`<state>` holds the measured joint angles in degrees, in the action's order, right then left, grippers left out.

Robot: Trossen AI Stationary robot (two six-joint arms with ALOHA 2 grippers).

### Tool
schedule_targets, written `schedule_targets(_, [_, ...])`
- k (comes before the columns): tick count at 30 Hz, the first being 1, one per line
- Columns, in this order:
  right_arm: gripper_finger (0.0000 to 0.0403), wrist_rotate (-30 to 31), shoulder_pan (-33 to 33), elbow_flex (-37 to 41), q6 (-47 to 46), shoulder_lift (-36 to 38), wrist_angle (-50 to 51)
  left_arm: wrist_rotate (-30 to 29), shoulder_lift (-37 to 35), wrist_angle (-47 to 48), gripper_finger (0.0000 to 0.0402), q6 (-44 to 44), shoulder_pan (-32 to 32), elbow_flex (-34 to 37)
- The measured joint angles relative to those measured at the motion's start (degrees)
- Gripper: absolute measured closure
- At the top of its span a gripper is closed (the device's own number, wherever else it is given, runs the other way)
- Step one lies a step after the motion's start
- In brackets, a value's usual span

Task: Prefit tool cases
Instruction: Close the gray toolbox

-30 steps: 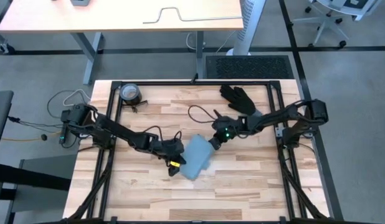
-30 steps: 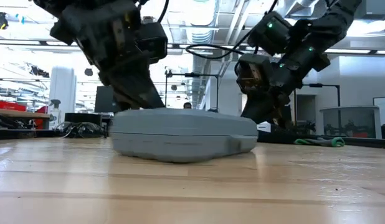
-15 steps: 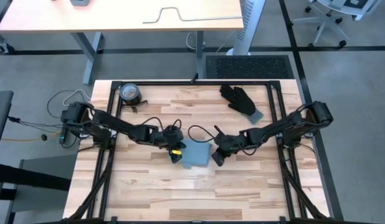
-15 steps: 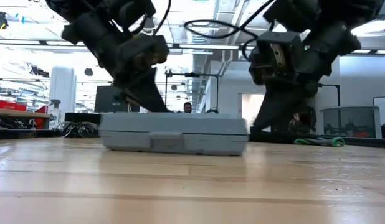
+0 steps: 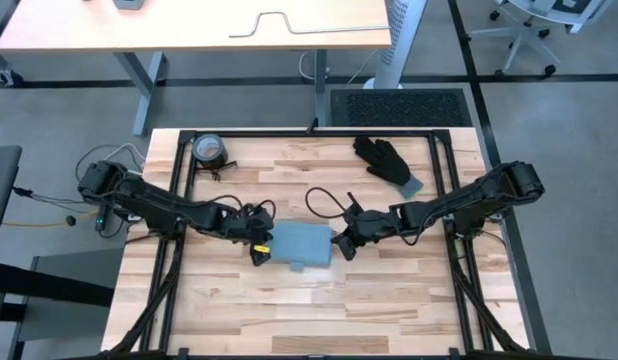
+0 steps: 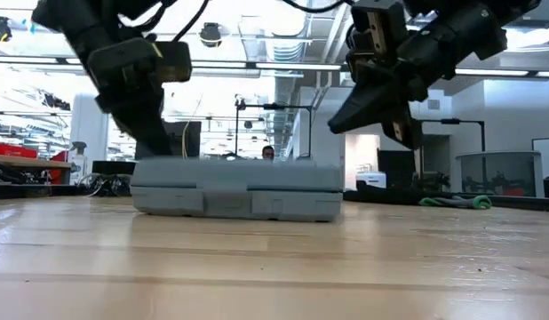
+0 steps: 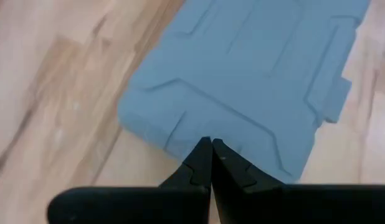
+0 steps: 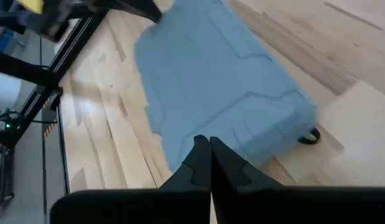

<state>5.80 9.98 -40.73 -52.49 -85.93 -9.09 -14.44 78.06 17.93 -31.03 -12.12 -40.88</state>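
Swung square and slid slightly leftward over the last second, case (image 5: 301, 245) now flat and closed mid-table, left gripper (image 5: 257, 243) and right gripper (image 5: 341, 244) clenched empty at opposite ends, right lifted off in low view; aligned, probably ready for opening.

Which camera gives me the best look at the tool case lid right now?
The left wrist view: the tool case fills it, moulded lid lines clear. The high view shows it small between both grippers, the low view only its front edge, the right wrist view a blurred slant.
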Motion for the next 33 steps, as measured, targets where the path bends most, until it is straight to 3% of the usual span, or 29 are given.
schedule_targets(6, [0.0403,-1.74,-0.78,-4.05,2.85,-4.77,-0.15,-0.41,0.75,-7.05,0.0402,-7.22,-3.57,3.99])
schedule_targets(15, [0.0403,-8.08,-1.88,-5.62,2.96,-12.39,-1.47,0.00,3.98,-15.51,0.0402,-9.00,-4.19,5.02])
schedule_targets(22, [0.0403,-6.58,-2.42,-5.47,5.20,-5.98,0.53,0.60,2.32,-15.94,0.0402,-8.83,-4.16,5.15])
schedule_targets(26, [0.0403,-3.39,-2.80,-5.48,6.67,-1.58,7.09,0.57,0.04,-15.45,0.0401,-8.45,-4.15,5.20])
schedule_targets(30, [0.0403,-2.78,-3.55,-5.30,7.89,0.44,13.69,0.20,-0.98,-13.33,0.0401,-8.69,-4.17,5.20])
schedule_targets(33, [0.0403,-2.86,-3.66,-3.47,7.94,0.40,12.69,-0.07,-0.98,-12.04,0.0402,-9.25,-4.49,5.20])
